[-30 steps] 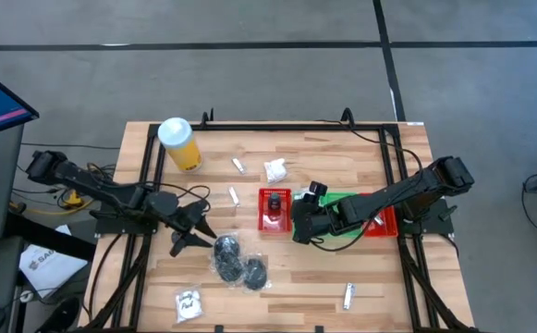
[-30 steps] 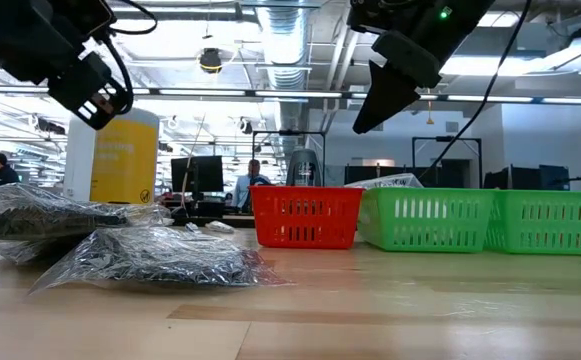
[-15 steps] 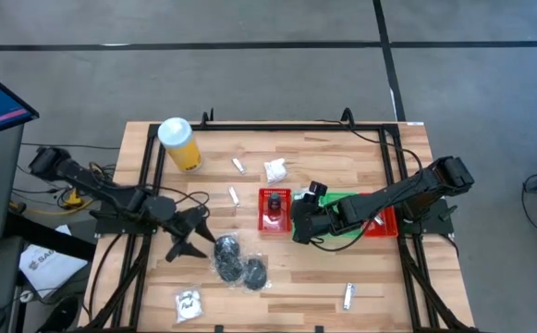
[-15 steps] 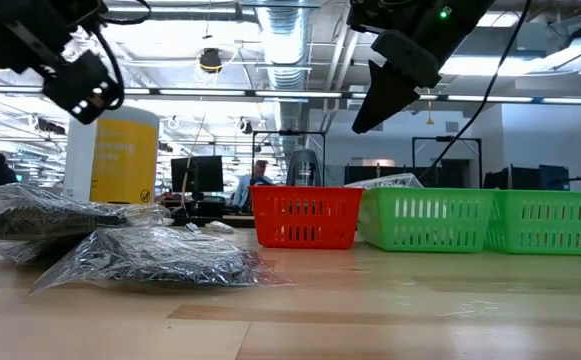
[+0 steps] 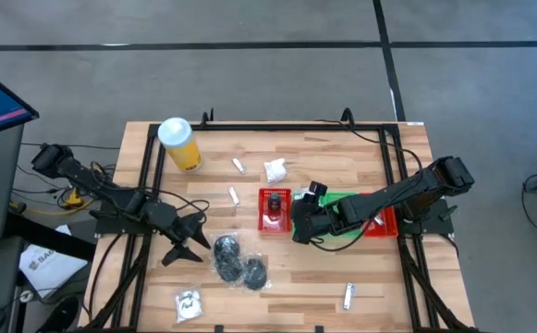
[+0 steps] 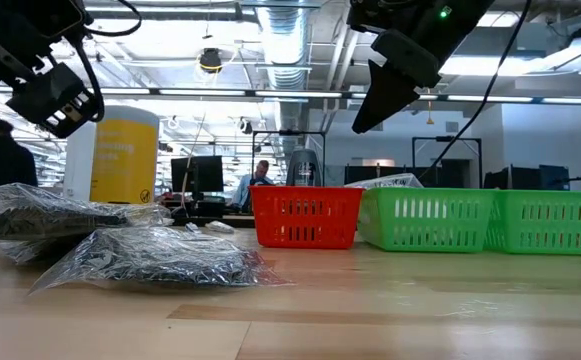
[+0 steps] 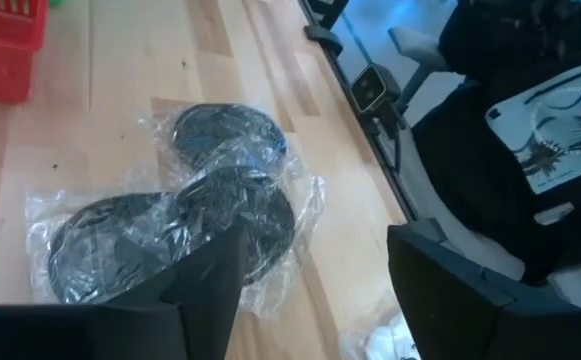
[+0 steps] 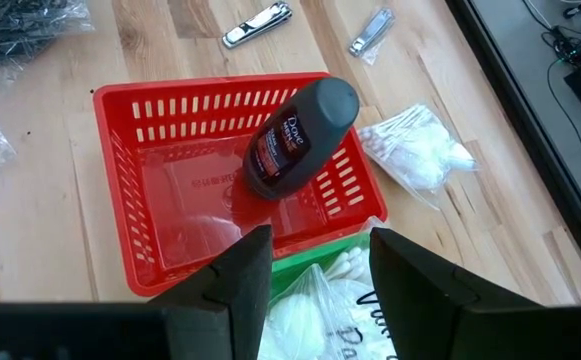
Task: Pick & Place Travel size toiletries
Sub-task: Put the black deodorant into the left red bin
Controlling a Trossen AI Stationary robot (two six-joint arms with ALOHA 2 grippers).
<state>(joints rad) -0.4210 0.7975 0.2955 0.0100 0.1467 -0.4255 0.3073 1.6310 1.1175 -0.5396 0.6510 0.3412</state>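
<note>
Two clear bags of black round pieces [image 5: 237, 261] lie flat on the wood, large in the left wrist view [image 7: 185, 215]. My left gripper [image 5: 185, 244] hovers open just left of them, touching nothing. White crinkly sachets lie at the far middle [image 5: 274, 169] and near the front edge [image 5: 188, 302]. Small silver pieces lie apart on the table [image 5: 233, 195] [image 5: 349, 296]. My right gripper [image 5: 303, 224] hangs open above the red basket [image 8: 120, 150] and the green basket [image 5: 347, 211]. A dark bottle [image 8: 295, 140] lies in the red basket.
A yellow cylinder with a white lid [image 5: 179, 142] stands at the far left. A white bag [image 8: 315, 295] lies in the green basket. A black frame [image 5: 148, 176] runs along the table's sides. Bare wood shows along the near edge between the sachet and the silver piece.
My left gripper has drawn back from the bags of black pieces toward the table's near left, staying open. The bags and the right arm have kept still.
</note>
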